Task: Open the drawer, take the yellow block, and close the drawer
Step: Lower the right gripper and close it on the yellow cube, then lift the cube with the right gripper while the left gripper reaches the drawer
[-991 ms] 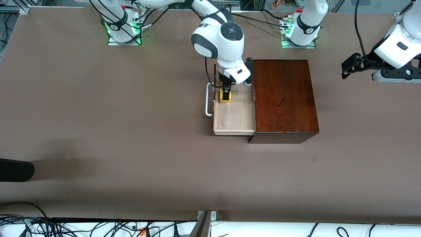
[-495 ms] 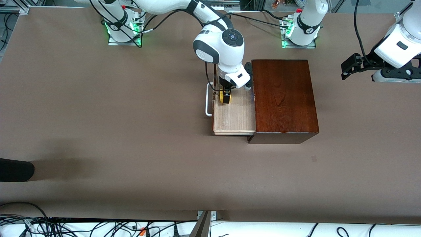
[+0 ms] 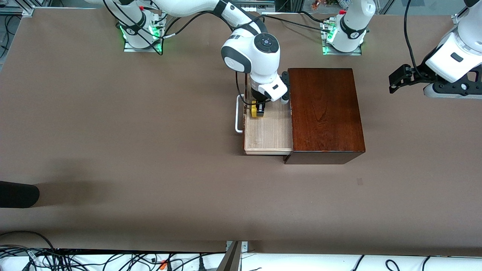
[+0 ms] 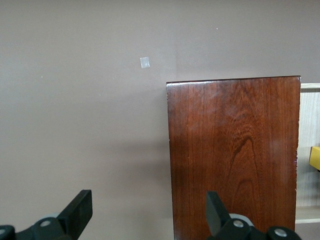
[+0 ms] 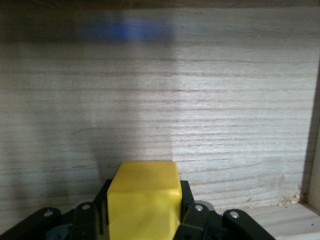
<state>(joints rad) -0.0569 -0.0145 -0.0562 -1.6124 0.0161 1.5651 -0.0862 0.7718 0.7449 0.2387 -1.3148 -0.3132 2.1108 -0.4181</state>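
the drawer (image 3: 268, 131) stands pulled out of the dark wooden box (image 3: 324, 113), its white handle (image 3: 238, 114) toward the right arm's end of the table, so the opening part looks done. the right gripper (image 3: 258, 109) is down inside the drawer, at the end farther from the front camera, and its fingers are clenched on the yellow block (image 3: 255, 110); the right wrist view shows the cube (image 5: 145, 201) squeezed between the two black fingers (image 5: 102, 207) with the pale drawer floor (image 5: 200, 100) under it. i can't tell whether the block sits on the floor or is just clear of it. the left gripper (image 3: 396, 78) waits with its fingers spread wide, up in the air over bare table (image 3: 113, 131) near the left arm's end, well apart from the box. to my eye the task is about halfway: the block has to come up out of the drawer, and the drawer then needs pushing shut.
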